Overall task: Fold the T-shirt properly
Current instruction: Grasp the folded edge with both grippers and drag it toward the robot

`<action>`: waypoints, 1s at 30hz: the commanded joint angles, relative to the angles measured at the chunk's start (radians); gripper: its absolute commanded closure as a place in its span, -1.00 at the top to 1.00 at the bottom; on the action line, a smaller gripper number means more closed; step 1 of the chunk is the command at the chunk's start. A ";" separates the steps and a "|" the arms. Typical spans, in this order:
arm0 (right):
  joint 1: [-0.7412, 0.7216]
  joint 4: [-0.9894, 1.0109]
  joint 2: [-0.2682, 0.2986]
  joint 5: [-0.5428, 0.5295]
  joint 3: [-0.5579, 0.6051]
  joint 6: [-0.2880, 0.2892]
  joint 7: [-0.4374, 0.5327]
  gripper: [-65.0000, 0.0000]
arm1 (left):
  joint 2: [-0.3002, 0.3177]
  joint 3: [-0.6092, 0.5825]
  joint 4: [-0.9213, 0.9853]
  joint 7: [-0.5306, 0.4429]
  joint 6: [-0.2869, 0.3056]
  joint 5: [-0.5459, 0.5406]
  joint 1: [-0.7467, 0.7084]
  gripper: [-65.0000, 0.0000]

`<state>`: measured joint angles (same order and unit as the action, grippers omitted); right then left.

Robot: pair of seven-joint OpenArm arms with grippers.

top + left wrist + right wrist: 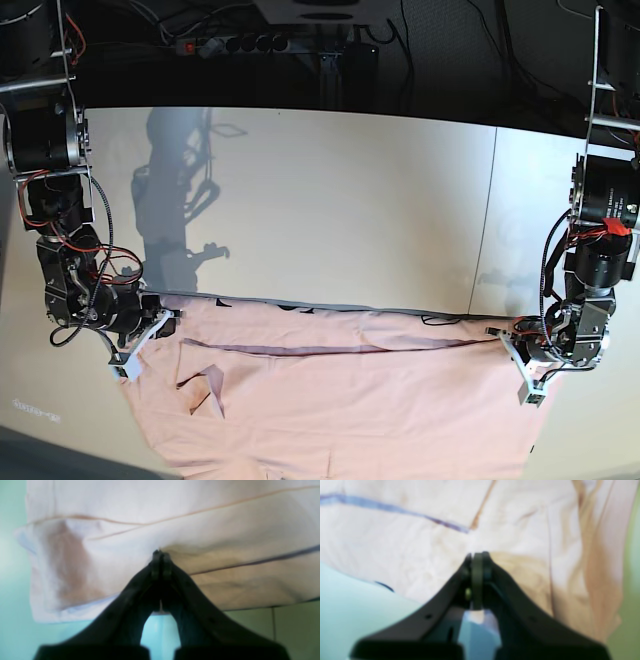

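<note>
Both claws, left [497,331] and right [172,322], are clenched on the T-shirt [340,400], its far edge stretched crosswise between them over the tabletop [330,200].

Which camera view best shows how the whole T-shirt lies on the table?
The base view: the T-shirt spreads across the table, with the left gripper and right gripper at opposite ends. Both wrist views show only blurred close-ups of fabric at shut jaws.

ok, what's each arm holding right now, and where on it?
Both grip the T-shirt: left gripper and right gripper each shut on a folded edge, at opposite side ends.
</note>
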<state>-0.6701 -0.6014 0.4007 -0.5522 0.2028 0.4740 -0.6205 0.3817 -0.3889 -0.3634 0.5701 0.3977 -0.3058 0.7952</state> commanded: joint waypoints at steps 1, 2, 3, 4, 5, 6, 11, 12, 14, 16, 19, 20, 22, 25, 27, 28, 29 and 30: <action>-0.013 -0.008 0.012 -0.006 -0.028 0.045 -0.048 -1.00 | 0.023 -0.003 -0.003 0.093 0.011 0.008 0.000 -1.00; -0.010 -0.010 0.013 -0.026 -0.056 0.048 -0.076 -1.00 | 0.031 -0.003 -0.012 0.114 0.015 -0.017 -0.003 -1.00; -0.004 -0.017 0.013 -0.044 -0.085 0.050 -0.101 -1.00 | 0.039 -0.003 -0.025 0.138 0.026 -0.047 -0.008 -1.00; 0.004 -0.027 0.014 -0.063 -0.112 0.050 -0.126 -1.00 | 0.050 -0.003 -0.042 0.165 0.044 -0.079 -0.016 -1.00; 0.016 -0.036 0.018 -0.081 -0.137 0.050 -0.147 -1.00 | 0.057 -0.003 -0.063 0.189 0.056 -0.107 -0.026 -1.00; 0.031 -0.047 0.018 -0.094 -0.159 0.050 -0.164 -1.00 | 0.066 -0.003 -0.086 0.211 0.064 -0.131 -0.038 -1.00; 0.149 -0.150 0.020 -0.106 -0.237 0.051 -0.196 -1.00 | 0.103 -0.003 -0.227 0.282 0.064 -0.224 -0.127 -1.00; 0.179 -0.180 0.020 -0.116 -0.246 0.051 -0.196 -1.00 | 0.106 -0.003 -0.256 0.287 0.067 -0.234 -0.151 -1.00; 0.244 -0.248 0.020 -0.133 -0.262 0.053 -0.199 -1.00 | 0.106 -0.003 -0.317 0.288 0.071 -0.233 -0.204 -1.00; 0.310 -0.321 0.021 -0.133 -0.275 0.054 -0.203 -1.00 | 0.106 -0.003 -0.379 0.289 0.071 -0.234 -0.261 -1.00; 0.407 -0.435 0.025 -0.137 -0.303 0.054 -0.222 -1.00 | 0.106 0.001 -0.462 0.292 0.070 -0.237 -0.332 -1.00; 0.436 -0.470 0.026 -0.137 -0.318 0.053 -0.227 -1.00 | 0.106 0.010 -0.483 0.299 0.070 -0.237 -0.350 -1.00; 0.488 -0.535 0.026 -0.139 -0.354 0.053 -0.241 -1.00 | 0.106 0.037 -0.514 0.305 0.070 -0.236 -0.381 -1.00; 0.559 -0.616 0.026 -0.153 -0.416 0.054 -0.259 -1.00 | 0.113 0.094 -0.562 0.320 0.070 -0.235 -0.433 -1.00; 0.602 -0.655 0.031 -0.175 -0.449 0.054 -0.281 -1.00 | 0.124 0.123 -0.613 0.337 0.071 -0.236 -0.481 -1.00; 0.623 -0.670 0.033 -0.182 -0.462 0.054 -0.287 -1.00 | 0.132 0.131 -0.646 0.342 0.071 -0.235 -0.509 -1.00; 0.642 -0.683 0.036 -0.188 -0.473 0.054 -0.294 -1.00 | 0.142 0.135 -0.682 0.343 0.071 -0.235 -0.537 -1.00; 0.659 -0.696 0.038 -0.193 -0.481 0.054 -0.298 -1.00 | 0.152 0.135 -0.722 0.343 0.071 -0.236 -0.567 -1.00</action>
<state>-0.0071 -1.2903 0.4206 -0.7673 -0.2749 0.4751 -0.8879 0.5259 -0.2420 -1.1007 0.7712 0.4591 -0.5892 0.2535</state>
